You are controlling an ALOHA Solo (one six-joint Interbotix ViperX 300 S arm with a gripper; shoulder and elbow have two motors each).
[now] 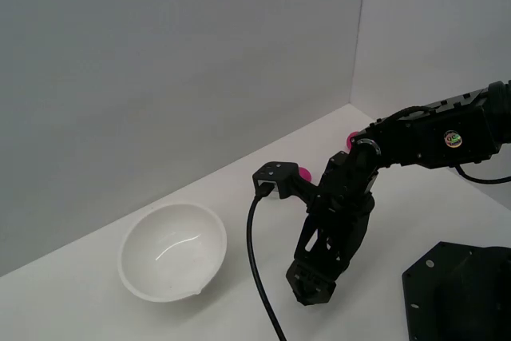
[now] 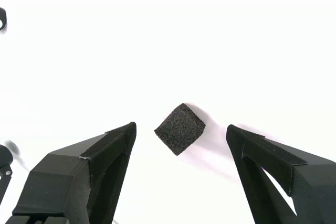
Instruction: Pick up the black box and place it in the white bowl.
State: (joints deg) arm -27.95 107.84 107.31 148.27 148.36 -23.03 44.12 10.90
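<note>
Wrist view, item one: your hand (image 2: 181,132), fingers spread wide, empty. Black box (image 2: 180,128) on the bench (image 2: 168,35), between the fingertips, corner-on to both. White bowl (image 1: 172,251): well apart, toward the exterior view's left of your hand.

In the exterior view the black box is hidden behind the gripper (image 1: 313,283), so contact w/ the table can't be judged there. Two pink balls (image 1: 304,173) sit mostly covered by the arm (image 1: 415,141), only slivers showing. Wrist view: both fingers (image 2: 100,166) cut off by the frame edge; the base plate (image 1: 459,293) is cropped at the exterior view's corner.
</note>
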